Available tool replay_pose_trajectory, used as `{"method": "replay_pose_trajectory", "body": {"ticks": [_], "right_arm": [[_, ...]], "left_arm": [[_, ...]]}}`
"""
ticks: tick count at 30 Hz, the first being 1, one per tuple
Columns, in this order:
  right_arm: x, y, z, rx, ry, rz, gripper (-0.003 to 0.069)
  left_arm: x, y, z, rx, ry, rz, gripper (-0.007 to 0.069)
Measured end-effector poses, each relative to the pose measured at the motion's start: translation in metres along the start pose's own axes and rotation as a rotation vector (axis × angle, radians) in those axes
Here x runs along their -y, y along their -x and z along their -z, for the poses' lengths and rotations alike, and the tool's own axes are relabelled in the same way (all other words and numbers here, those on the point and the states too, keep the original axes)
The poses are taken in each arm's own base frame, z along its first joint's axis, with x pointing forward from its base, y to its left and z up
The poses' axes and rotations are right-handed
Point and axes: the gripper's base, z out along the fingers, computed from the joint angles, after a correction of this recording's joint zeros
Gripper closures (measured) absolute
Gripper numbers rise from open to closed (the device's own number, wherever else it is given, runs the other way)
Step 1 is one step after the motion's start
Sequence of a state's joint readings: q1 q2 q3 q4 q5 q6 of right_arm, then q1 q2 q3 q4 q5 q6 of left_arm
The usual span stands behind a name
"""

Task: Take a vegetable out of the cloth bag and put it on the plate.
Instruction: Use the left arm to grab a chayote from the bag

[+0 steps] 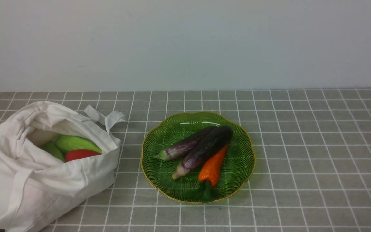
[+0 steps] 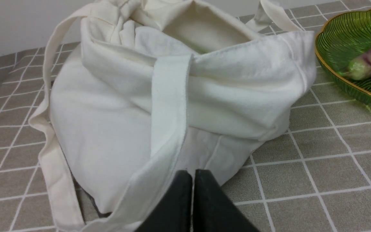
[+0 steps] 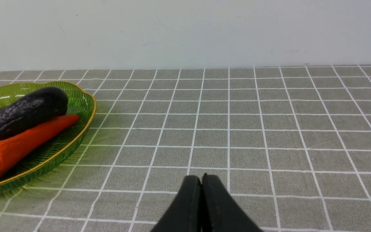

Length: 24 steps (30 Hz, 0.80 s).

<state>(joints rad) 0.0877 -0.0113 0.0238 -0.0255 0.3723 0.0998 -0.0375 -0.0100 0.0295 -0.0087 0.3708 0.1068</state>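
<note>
Front view: the light green gourd (image 1: 77, 143) sits in the cloth bag (image 1: 98, 174), left of the plate (image 1: 142, 154). Both the left pincer (image 2: 193, 175) and right pincer (image 3: 203, 180) are closed, holding nothing. Picking seems next: the left one should open and reach inside.

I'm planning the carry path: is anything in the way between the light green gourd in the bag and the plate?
Yes: the cloth bag's raised side stands between the light green gourd and the green plate. Beyond it, only bare tabletop shows before the plate's rim.
</note>
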Motion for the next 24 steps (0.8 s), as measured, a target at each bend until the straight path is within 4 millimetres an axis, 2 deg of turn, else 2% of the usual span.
{"method": "replay_pose_trajectory", "body": {"ticks": [3, 5, 7, 8, 9, 10, 14, 17, 18, 21, 24], "right_arm": [[0.0, 0.0, 0.0, 0.0, 0.0, 0.0, 0.0673], [0.0, 0.0, 0.0, 0.0, 0.0, 0.0, 0.0673], [0.0, 0.0, 0.0, 0.0, 0.0, 0.0, 0.0673], [0.0, 0.0, 0.0, 0.0, 0.0, 0.0, 0.0673], [0.0, 0.0, 0.0, 0.0, 0.0, 0.0, 0.0673], [0.0, 0.0, 0.0, 0.0, 0.0, 0.0, 0.0673], [0.0, 0.0, 0.0, 0.0, 0.0, 0.0, 0.0673], [0.0, 0.0, 0.0, 0.0, 0.0, 0.0, 0.0673], [0.0, 0.0, 0.0, 0.0, 0.0, 0.0, 0.0673], [0.0, 0.0, 0.0, 0.0, 0.0, 0.0, 0.0673], [0.0, 0.0, 0.0, 0.0, 0.0, 0.0, 0.0673]], "left_arm": [[-0.001, 0.0, 0.0, 0.001, 0.008, -0.027, 0.0629], [0.0, 0.001, 0.0, 0.012, -0.002, 0.024, 0.0629], [0.002, 0.005, 0.0, 0.051, -0.031, 0.174, 0.0629], [0.004, 0.009, 0.0, 0.088, -0.059, 0.308, 0.0629], [0.004, 0.009, 0.001, 0.093, -0.063, 0.337, 0.0629], [0.006, 0.012, 0.001, 0.119, -0.092, 0.472, 0.0629], [0.006, 0.02, 0.002, 0.191, -0.148, 0.761, 0.0629], [0.004, 0.024, 0.003, 0.236, -0.157, 0.847, 0.0629], [0.001, 0.028, 0.004, 0.288, -0.156, 0.91, 0.0629], [-0.006, 0.035, 0.007, 0.402, -0.128, 0.958, 0.0629], [-0.014, 0.058, 0.02, 0.554, -0.116, 0.947, 0.0629]]}}
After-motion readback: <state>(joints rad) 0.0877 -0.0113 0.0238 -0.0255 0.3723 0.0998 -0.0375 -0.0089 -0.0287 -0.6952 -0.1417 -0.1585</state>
